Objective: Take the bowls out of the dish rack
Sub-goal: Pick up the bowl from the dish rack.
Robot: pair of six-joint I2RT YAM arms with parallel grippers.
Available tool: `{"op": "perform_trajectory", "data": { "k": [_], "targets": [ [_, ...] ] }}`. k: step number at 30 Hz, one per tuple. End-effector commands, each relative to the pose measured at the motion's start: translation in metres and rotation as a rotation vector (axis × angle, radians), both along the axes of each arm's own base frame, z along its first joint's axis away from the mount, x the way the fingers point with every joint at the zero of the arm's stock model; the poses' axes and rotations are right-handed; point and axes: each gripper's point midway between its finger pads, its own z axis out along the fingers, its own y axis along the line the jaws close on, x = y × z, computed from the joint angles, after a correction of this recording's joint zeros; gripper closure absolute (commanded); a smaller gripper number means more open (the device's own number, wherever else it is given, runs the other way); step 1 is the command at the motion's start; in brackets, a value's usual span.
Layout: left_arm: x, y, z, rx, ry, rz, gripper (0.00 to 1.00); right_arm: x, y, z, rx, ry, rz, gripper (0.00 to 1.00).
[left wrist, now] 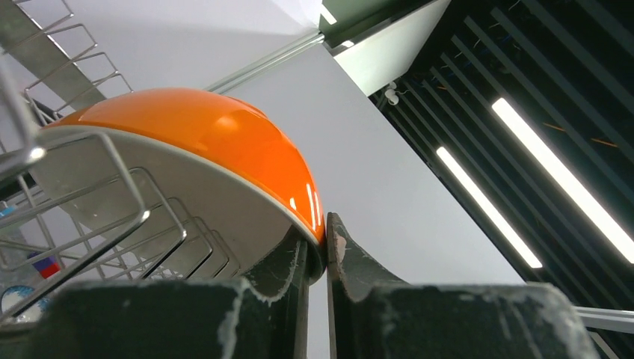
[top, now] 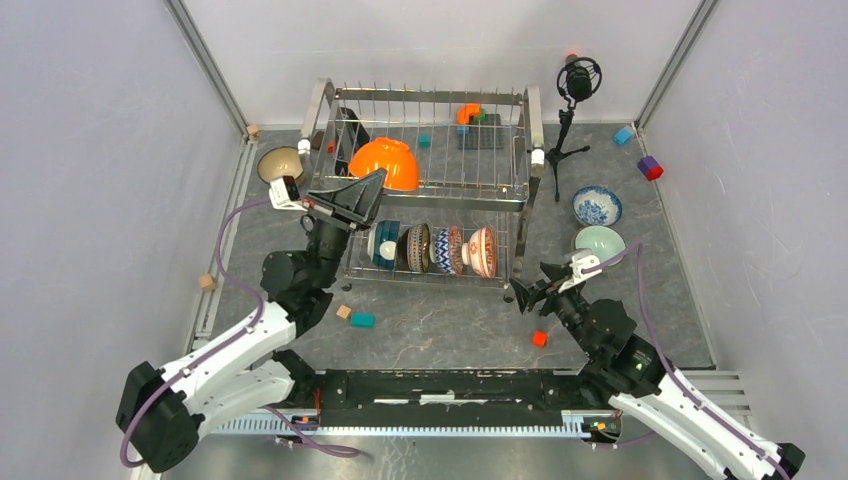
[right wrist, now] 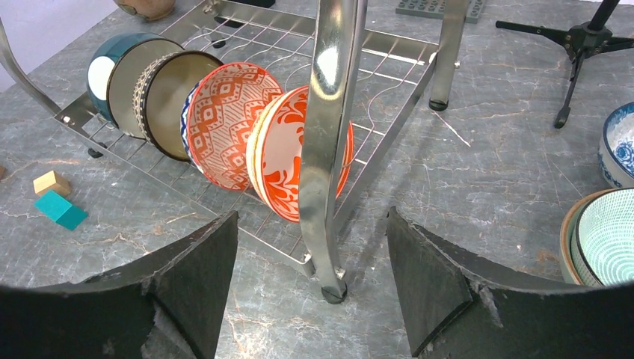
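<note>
The orange bowl [top: 385, 163], sat mouth-down on the rack's [top: 527, 120] top tier, is pinched at its rim by the left fingers [left wrist: 357, 263]. The right fingers [right wrist: 196, 263] are held spread wide just in front of the rack's front leg. A row of bowls [right wrist: 224, 123] is stood on edge in the lower tier.

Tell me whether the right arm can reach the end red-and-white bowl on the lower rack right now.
Probably not head-on: the rack's upright post stands between the open right gripper and that bowl. Coming round the post from the front looks freer.
</note>
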Motion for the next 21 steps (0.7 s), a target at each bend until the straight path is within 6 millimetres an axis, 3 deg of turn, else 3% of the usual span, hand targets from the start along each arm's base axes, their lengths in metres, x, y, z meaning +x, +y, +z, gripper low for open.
{"op": "perform_trajectory", "data": {
  "k": [1, 8, 16, 21],
  "targets": [
    [-0.017, 0.009, 0.042, -0.064, -0.134, 0.000, 0.97, 0.001, -0.001, 0.005, 0.016, -0.021, -0.008, 0.22],
    [-0.017, 0.010, 0.053, -0.082, -0.165, 0.009, 0.98, 0.000, -0.001, 0.006, 0.017, -0.022, -0.007, 0.22],
    [-0.039, 0.010, 0.108, -0.081, -0.302, -0.010, 0.98, 0.001, -0.002, 0.006, 0.016, -0.021, -0.011, 0.23],
    [-0.049, 0.010, 0.123, -0.012, -0.315, -0.009, 0.98, 0.000, -0.002, 0.007, 0.017, -0.020, -0.012, 0.22]
  ]
}}
